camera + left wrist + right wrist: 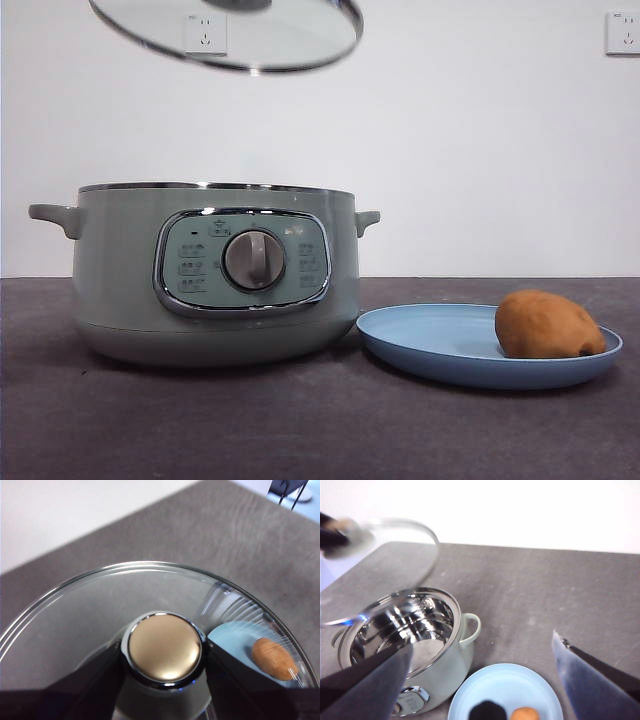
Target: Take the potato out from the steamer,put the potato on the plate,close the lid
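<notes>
The steamer (215, 272) sits open on the surface before you, potato (548, 325) already on the plate (430, 340), while your left fingers (90, 680) pinch the knob of the lid (290, 40) held tilted directly above its rim; right fingers (370, 685) spread, idle.

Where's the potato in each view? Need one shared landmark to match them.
Front: potato low right, on the plate.
Left wrist: seen through the glass lid, at.
Right wrist: at the bottom edge, partly cut off.
Shared landmark: the blue plate under it.
</notes>
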Controlling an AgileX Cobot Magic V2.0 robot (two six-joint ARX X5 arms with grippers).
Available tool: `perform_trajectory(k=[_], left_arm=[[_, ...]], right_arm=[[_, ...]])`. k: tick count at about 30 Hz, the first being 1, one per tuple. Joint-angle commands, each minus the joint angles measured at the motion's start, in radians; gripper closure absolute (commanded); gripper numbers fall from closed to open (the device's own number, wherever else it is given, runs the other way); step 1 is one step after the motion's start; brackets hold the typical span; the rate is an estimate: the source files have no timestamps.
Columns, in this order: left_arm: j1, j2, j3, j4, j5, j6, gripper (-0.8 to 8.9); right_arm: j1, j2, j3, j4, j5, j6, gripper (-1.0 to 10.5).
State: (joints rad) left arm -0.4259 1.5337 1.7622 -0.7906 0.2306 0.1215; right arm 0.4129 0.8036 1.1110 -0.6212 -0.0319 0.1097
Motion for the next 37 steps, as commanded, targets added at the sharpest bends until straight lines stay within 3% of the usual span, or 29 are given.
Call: perform_trajectory(k=[1, 5, 19, 37], left_arm=[[0.002, 0.008, -0.018, 0.069, 0.006, -0.026, 8.21], [0.002, 0.009, -0.096, 0.138, 0.006, -0.051, 8.21], [0.009, 0.008, -0.396, 0.343, -0.041, -0.096, 8.22], [0.023, 0.008, -0.475, 0.258, -0.046, -0.100, 8.21]], right_arm=[[-0.001, -0.023, 0.001, -0.026, 0.055, 0.012, 4.8], [-0.001, -0.032, 0.001, -0.068, 0.091, 0.011, 4.8], [-0.001, -0.024, 0.001, -0.080, 0.092, 0.006, 4.8], [-0.001, -0.018, 0.001, -0.060, 0.092, 0.007, 4.8]])
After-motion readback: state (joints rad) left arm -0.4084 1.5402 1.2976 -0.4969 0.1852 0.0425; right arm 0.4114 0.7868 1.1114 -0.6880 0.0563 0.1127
